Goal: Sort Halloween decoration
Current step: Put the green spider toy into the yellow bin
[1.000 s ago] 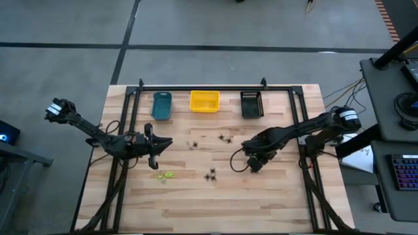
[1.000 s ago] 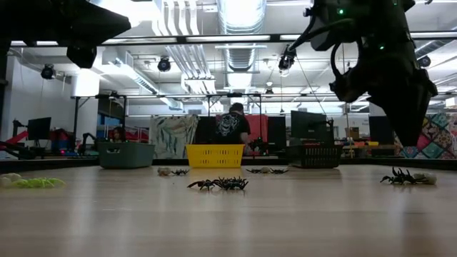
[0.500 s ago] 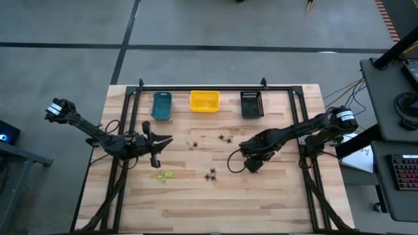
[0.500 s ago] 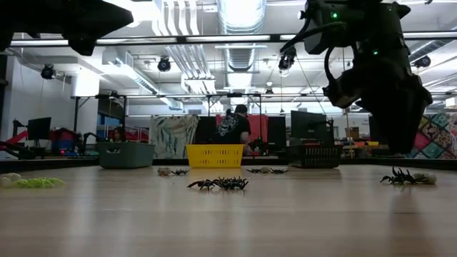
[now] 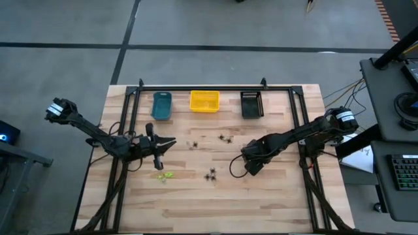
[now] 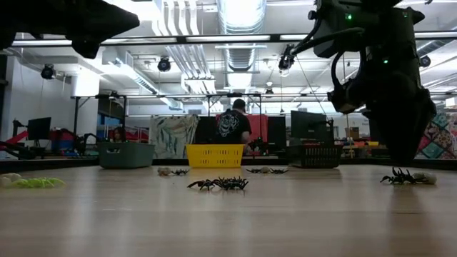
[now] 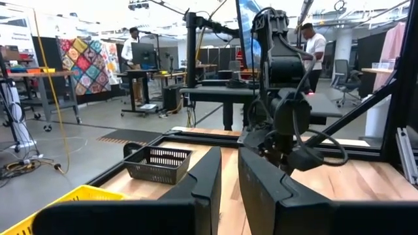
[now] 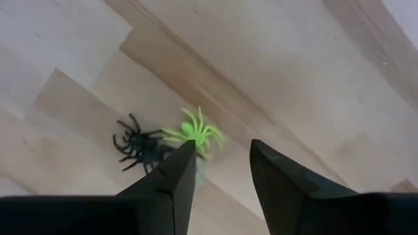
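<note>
Right wrist view, leggy green spider [image 8: 194, 134], wood-grain table [image 8: 313, 98]

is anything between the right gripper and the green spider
Nothing visible. The open right gripper hangs over the green spider. A black spider lies against it, legs seeming to touch, and might get caught in the grasp. The left gripper waits over the table, on its left side.

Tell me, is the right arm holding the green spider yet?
No, the green spider lies on the wood beside a black spider, just ahead of the right gripper's open fingers.
</note>
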{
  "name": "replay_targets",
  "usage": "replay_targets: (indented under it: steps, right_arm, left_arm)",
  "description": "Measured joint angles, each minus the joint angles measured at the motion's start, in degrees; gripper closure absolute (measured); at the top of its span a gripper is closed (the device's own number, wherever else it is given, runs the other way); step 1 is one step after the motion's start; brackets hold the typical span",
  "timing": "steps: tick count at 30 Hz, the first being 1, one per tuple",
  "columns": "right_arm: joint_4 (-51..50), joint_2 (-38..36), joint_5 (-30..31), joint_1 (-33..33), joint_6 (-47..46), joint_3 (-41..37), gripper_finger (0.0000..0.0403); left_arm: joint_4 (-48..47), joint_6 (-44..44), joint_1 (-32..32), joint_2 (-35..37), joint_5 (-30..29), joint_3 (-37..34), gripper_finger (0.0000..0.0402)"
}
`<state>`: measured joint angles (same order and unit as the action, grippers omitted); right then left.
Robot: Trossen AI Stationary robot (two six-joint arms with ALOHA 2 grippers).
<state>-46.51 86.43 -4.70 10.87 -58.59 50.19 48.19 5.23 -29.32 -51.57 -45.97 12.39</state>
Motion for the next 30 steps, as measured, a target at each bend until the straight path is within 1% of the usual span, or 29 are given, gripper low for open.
replay_targets:
  steps: [11,15,23,25,30]
  right_arm:
    - [5.84,0.00,0.25,0.00,0.02,-3.17,0.0292]
    - [7.46,-0.02,0.33,0.00,0.35,-3.68,0.0315]
    - [10.18,-0.09,3.39,0.02,1.63,-4.39,0.0384]
    - [10.19,-0.20,3.93,-0.02,1.89,-4.41,0.0391]
    - [10.00,-0.71,4.77,0.00,2.92,-4.52,0.0394]
  left_arm:
    - [0.02,-0.20,0.00,-2.97,0.00,1.95,0.0367]
    - [0.02,-0.22,0.00,-3.56,0.00,1.95,0.0367]
    - [0.02,-0.64,0.00,-3.46,0.00,1.95,0.0367]
    - [0.02,-0.91,0.00,-3.46,0.00,1.95,0.0367]
    - [0.02,-2.53,0.00,-3.50,0.00,1.95,0.0367]
